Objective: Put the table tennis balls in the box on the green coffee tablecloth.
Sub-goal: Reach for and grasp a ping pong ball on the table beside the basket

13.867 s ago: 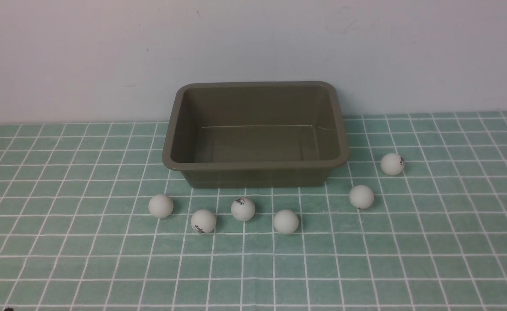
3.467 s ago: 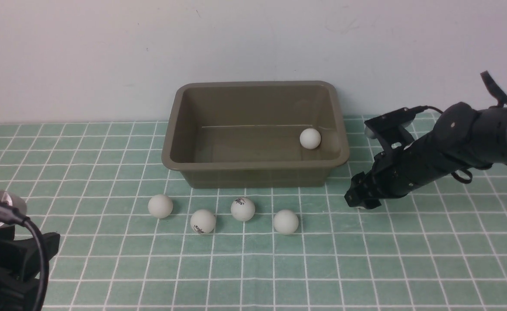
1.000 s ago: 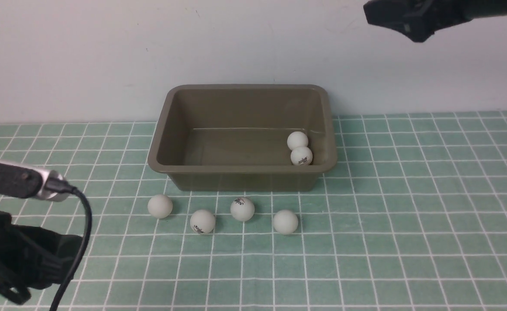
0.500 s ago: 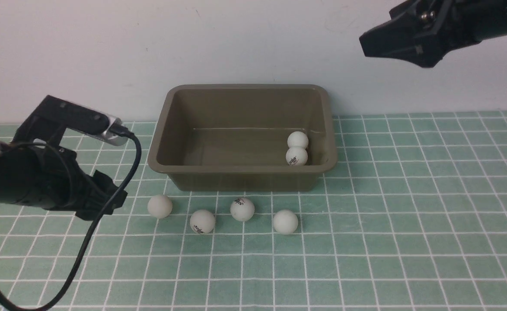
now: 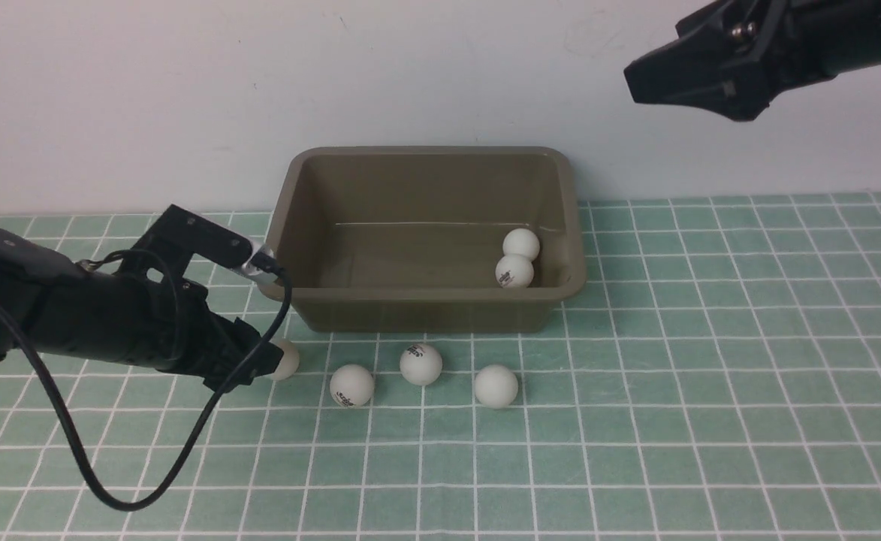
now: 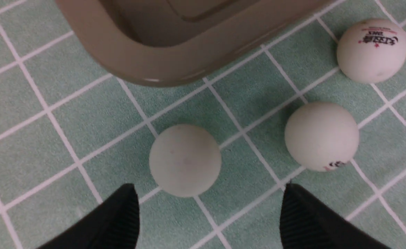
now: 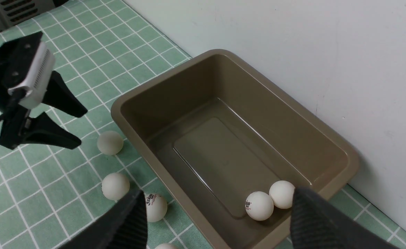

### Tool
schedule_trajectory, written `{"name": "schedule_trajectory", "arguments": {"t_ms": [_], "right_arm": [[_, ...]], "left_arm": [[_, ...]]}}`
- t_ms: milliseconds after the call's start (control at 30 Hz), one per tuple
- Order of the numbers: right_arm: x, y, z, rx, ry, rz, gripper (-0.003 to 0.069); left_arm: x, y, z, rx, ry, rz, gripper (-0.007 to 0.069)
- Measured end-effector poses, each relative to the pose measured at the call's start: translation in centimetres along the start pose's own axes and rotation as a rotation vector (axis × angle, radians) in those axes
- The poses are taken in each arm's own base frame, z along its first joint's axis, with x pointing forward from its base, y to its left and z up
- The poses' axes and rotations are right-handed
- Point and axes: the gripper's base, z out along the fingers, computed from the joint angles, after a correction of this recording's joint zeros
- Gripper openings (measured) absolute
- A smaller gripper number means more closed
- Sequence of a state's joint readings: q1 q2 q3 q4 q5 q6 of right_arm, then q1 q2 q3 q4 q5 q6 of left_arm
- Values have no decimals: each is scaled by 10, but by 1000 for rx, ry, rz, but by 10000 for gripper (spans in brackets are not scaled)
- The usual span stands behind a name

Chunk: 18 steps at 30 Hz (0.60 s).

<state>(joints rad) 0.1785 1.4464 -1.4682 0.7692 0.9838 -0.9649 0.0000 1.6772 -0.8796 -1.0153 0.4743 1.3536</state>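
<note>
Status, front view: left gripper (image 5: 263, 362) low beside leftmost small matte white ball (image 5: 288, 358) on mint-green gridded cloth (image 5: 635, 421); two balls (image 5: 521, 244) inside olive-brown plastic tub (image 5: 425, 289) beyond it. Left wrist view: jaws apart, ball ahead, off-centre; closing may flick it away. Right wrist view: right gripper (image 7: 216, 192) apart, empty. Half-second earlier, left gripper stood farther back.

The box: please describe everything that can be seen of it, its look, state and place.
The box is a shallow rectangular tub of olive-brown, slightly glossy plastic, with rounded corners, sloping walls and a rolled-out rim. It stands upright and open on the green checked tablecloth, its far side near the white wall. Two white balls lie inside at its right end, against each other; the nearer ball bears a dark logo. Nothing grips it.
</note>
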Motion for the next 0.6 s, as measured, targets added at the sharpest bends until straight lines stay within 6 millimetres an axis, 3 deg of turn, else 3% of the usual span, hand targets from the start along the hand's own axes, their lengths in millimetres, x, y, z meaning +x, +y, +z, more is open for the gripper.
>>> {"name": "schedule_trajectory", "arguments": {"t_ms": [467,600], "right_arm": [[0,0,0,0,0,1,504],[0,0,0,0,1,1,503]], "left_arm": [[17,15,50,-7,-40,-15,491],[21,19,59,-22,-48,-30,451]]}}
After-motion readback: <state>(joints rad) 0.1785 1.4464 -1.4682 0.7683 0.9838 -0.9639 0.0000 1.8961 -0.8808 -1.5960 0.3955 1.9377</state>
